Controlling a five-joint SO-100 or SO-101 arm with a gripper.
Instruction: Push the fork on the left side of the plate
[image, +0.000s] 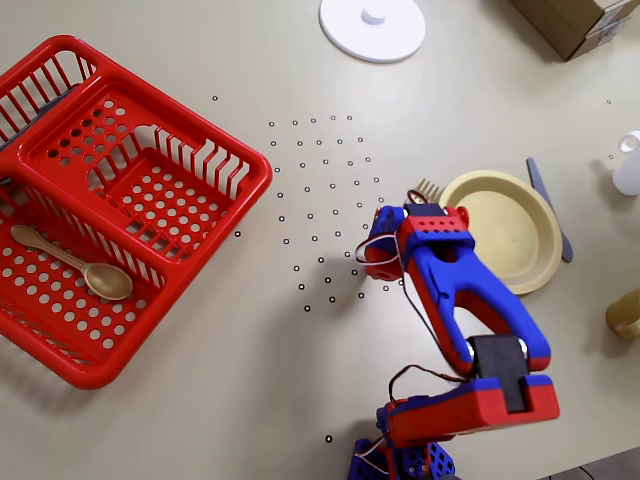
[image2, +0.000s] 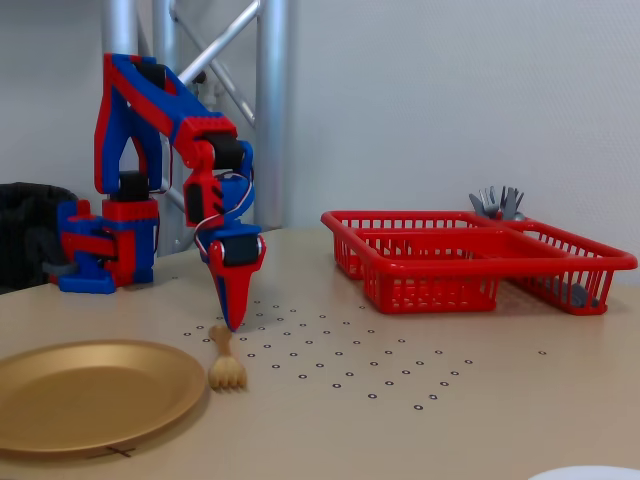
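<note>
The pale yellow plate (image: 510, 235) lies right of centre in the overhead view and at the bottom left of the fixed view (image2: 90, 395). The small tan fork (image2: 226, 364) lies on the table just beside the plate's rim, tines toward the fixed camera. In the overhead view only its tines (image: 428, 189) show, at the plate's upper-left edge; the arm's wrist (image: 435, 235) hides the handle. My gripper (image2: 232, 318) points straight down, shut and empty. Its tip is at the fork's handle end; I cannot tell whether it touches.
A red basket (image: 190, 215) stands at the overhead view's left with a tan spoon (image: 75, 262) inside. A grey-blue knife (image: 548, 207) lies right of the plate. A white disc (image: 372, 28) and a cardboard box (image: 580, 20) are at the top. Small dots mark the table.
</note>
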